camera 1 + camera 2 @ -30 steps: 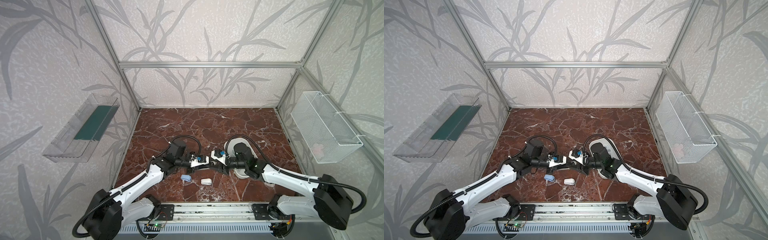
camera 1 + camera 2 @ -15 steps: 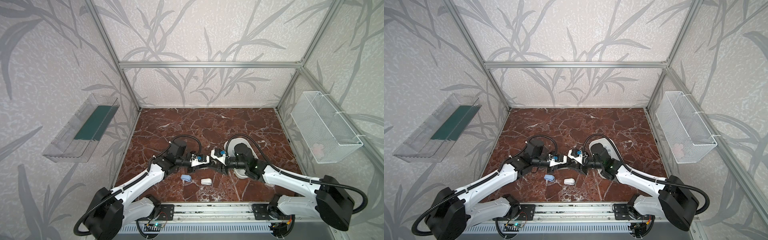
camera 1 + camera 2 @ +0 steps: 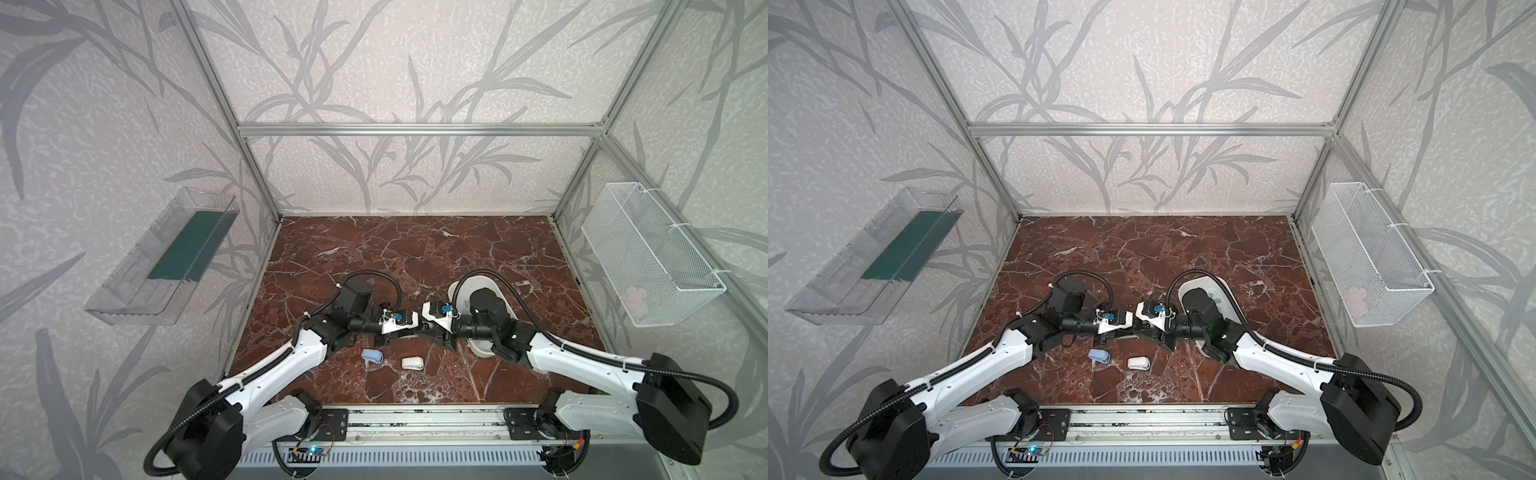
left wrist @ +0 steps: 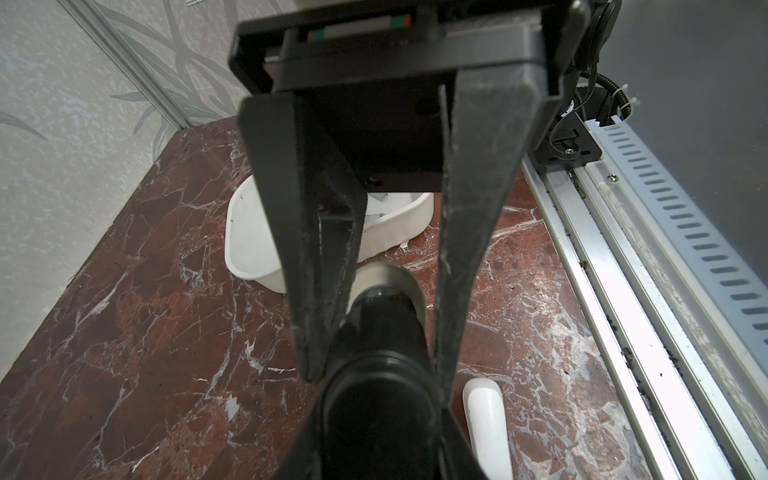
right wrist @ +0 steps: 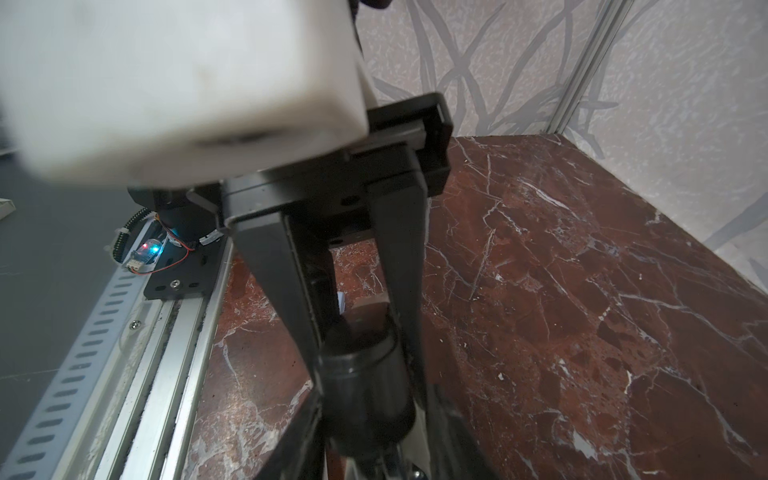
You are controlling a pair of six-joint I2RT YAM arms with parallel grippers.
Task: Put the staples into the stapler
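A black stapler (image 4: pixel 382 324) hangs above the table between my two grippers, which meet tip to tip in both top views. My left gripper (image 4: pixel 382 436) is shut on one end of it. My right gripper (image 5: pixel 370 436) reaches in from the opposite side, a finger along each flank of the stapler (image 5: pixel 361 374). Whether those fingers press on it does not show. The staples (image 4: pixel 379 198) are small grey strips lying in a white tray (image 3: pixel 482 282) behind the right wrist. In the top views the grippers hide most of the black stapler.
A small blue stapler (image 3: pixel 372 355) and a small white stapler (image 3: pixel 412 363) lie on the marble table just in front of the grippers. A wire basket (image 3: pixel 648 257) hangs on the right wall and a clear shelf (image 3: pixel 166 257) on the left wall. The metal rail (image 3: pixel 415 419) runs along the front edge.
My right gripper has risen slightly, with its fingers drawing in around the black stapler. The left arm has held still.
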